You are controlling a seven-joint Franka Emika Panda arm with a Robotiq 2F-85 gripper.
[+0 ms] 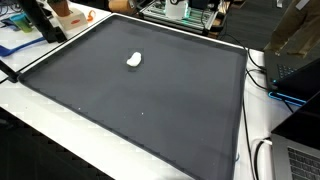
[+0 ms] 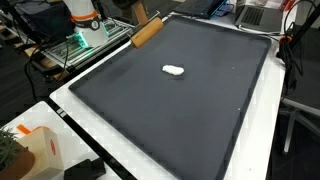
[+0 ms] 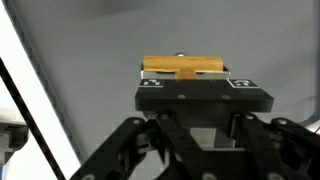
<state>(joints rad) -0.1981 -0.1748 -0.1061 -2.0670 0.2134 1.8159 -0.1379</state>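
The wrist view gave me what neither outside camera did. The gripper (image 3: 188, 77) was clamped on a tan wooden block (image 3: 172, 65), which lay crosswise between its fingers, with the black gripper body below it in the picture. Past the block I saw only the grey of the dark mat (image 3: 110, 50). A strip of the white table (image 3: 35, 105) ran along the mat's edge on one side.

In an exterior view, what looked like the same block (image 2: 147, 32) showed as a slanted tan bar. It sat over the mat's (image 2: 150, 120) edge on the robot-base side, close to a far corner. A small dark part met its upper end, too small for me to read as fingers. That view also showed the robot's white base (image 2: 85, 18) just off that edge, and an orange and white object (image 2: 40, 150) on the table beyond a near corner.

A small white lump (image 2: 174, 71) lay on the mat, well in from every edge and well apart from the block. It showed in both exterior views. In an exterior view the lump (image 1: 134, 59) was plain, but I could not make out the block or the gripper there. The mat's pale border (image 1: 240, 110) and the cables past one edge were clear enough.
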